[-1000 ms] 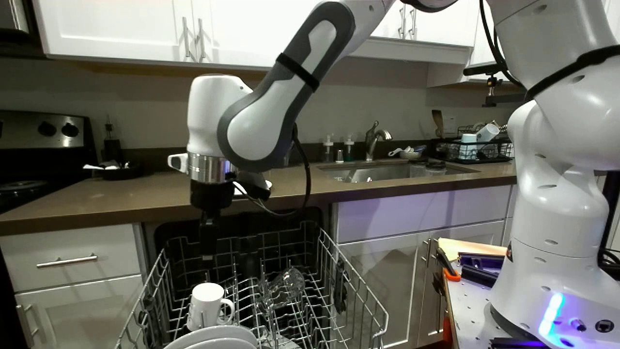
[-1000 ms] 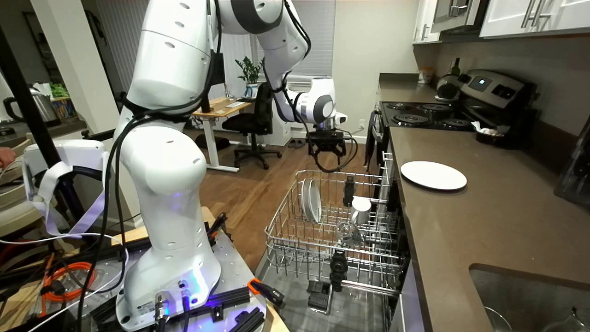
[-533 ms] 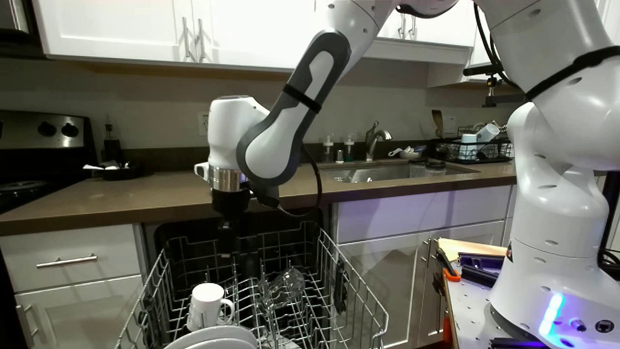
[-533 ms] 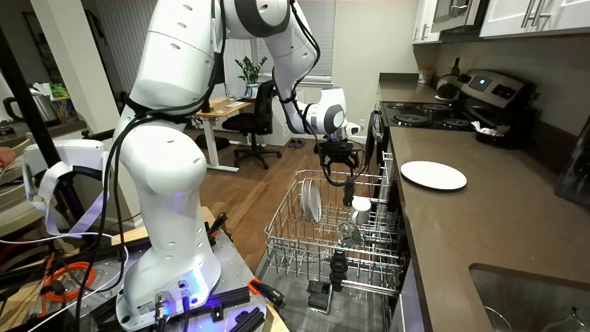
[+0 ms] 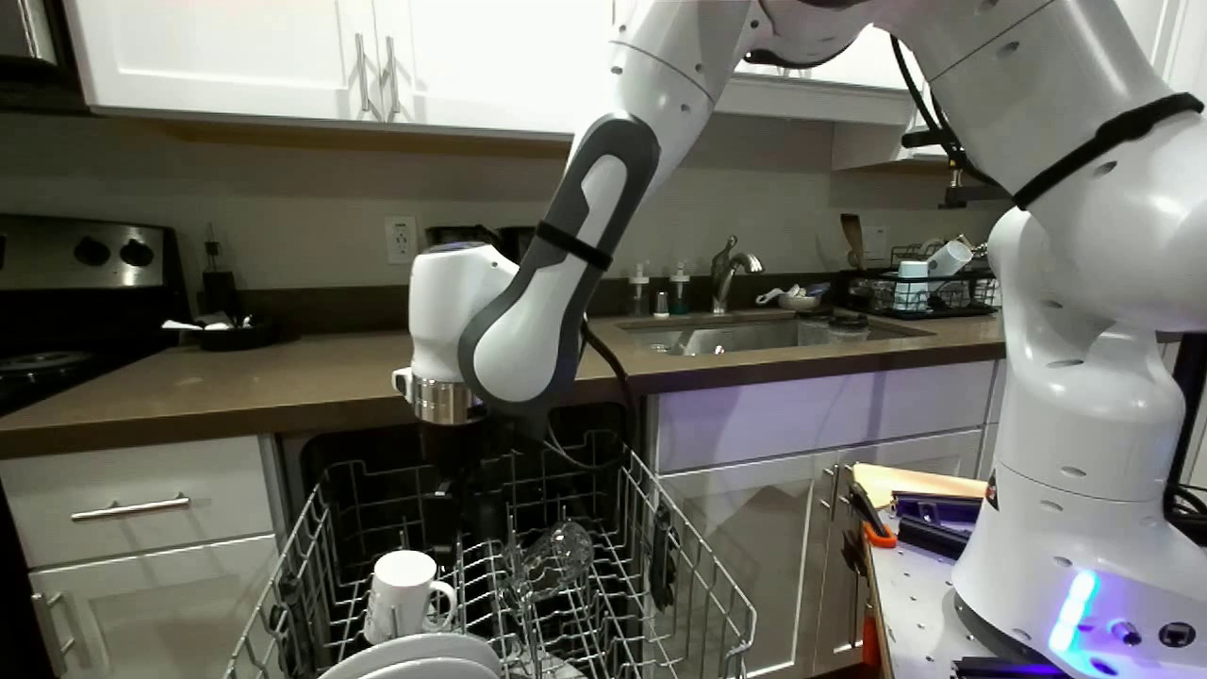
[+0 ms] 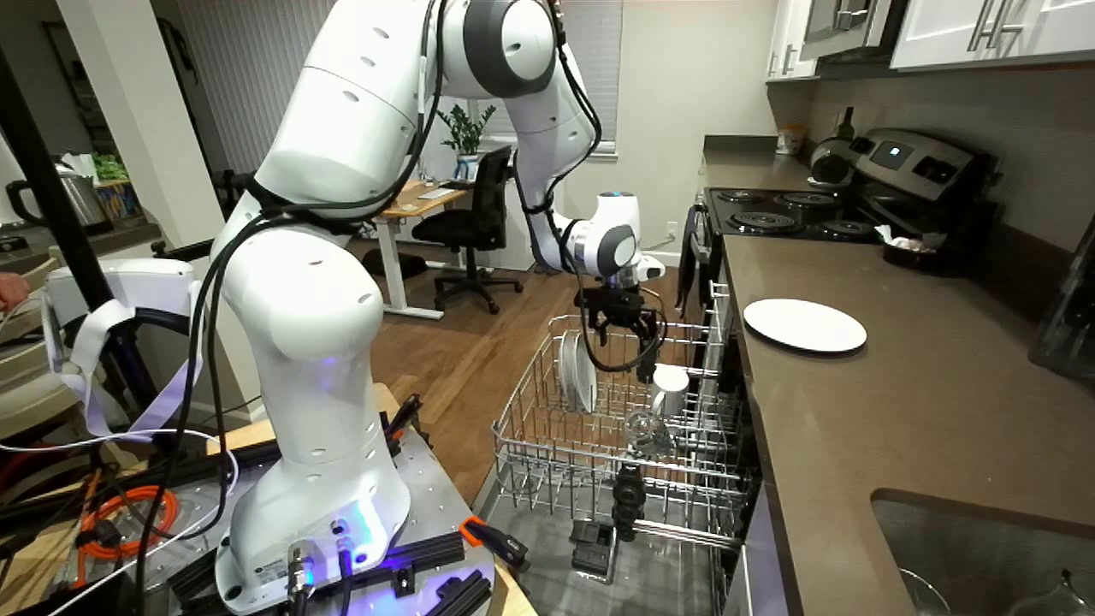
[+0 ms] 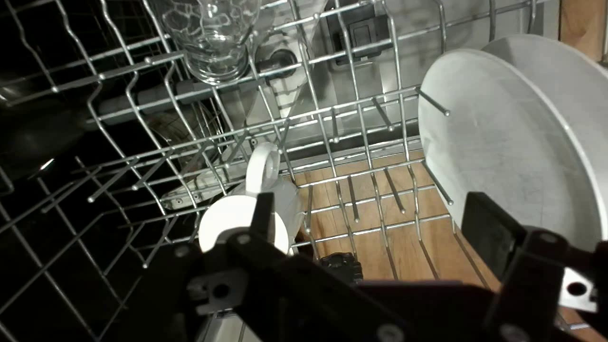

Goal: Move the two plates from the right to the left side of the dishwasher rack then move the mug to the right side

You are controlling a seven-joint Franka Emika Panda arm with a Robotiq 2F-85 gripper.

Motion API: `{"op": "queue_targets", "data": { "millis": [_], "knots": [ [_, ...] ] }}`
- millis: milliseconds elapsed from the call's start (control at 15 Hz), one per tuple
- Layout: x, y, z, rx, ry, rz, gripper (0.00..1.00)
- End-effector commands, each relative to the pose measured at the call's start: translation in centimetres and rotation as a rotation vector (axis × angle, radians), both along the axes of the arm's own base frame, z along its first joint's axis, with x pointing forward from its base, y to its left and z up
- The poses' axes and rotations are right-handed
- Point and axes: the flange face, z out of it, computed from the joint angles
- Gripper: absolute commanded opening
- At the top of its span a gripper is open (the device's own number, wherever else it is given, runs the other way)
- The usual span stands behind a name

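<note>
My gripper (image 7: 375, 221) stands open above the dishwasher rack (image 6: 547, 445), nothing between its fingers. Below it in the wrist view are bare wires and tines. The two plates stand on edge, side by side, on the right in that view: the nearer plate (image 7: 498, 142) partly covers the further plate (image 7: 565, 80). In an exterior view the same plates (image 5: 420, 651) are cut off by the bottom border. The white mug (image 7: 225, 216) sits upside down on the left of the wrist view, handle away from the gripper; the left finger (image 7: 263, 213) hides part of it.
A clear glass (image 7: 216, 47) lies tilted in the rack beyond the mug. Upright rack walls (image 5: 693, 542) surround these dishes. The countertop edge (image 6: 744, 385) runs along one side, with a lone white plate (image 6: 804, 325) on the counter.
The arm has come down toward the rack, shifting first toward the counter and then slightly back. My gripper has stayed open. Plates, mug and glass have not moved.
</note>
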Motion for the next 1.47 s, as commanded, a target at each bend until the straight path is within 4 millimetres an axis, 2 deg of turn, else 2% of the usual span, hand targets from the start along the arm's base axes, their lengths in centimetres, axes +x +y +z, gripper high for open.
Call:
{"op": "queue_targets", "data": {
  "millis": [0,267,333,533,667,867,1133,1400],
  "knots": [
    [1.3,-0.3,-1.9,0.066,-0.017,-0.020,1.00],
    [3.1,-1.7,-3.3,0.115,-0.020,-0.037,1.00],
    [2.0,-1.0,-2.8,0.079,-0.005,-0.046,1.00],
    [2.2,-1.4,-3.1,0.079,-0.004,-0.050,1.00],
    [2.4,-0.4,-3.0,0.079,-0.012,-0.032,1.00],
    [3.8,-0.5,-2.9,0.071,-0.026,-0.029,1.00],
    [6.5,-2.3,-1.9,0.076,-0.039,-0.056,1.00],
    [8.1,-3.9,-2.7,0.111,0.013,-0.075,1.00]
  ]
}}
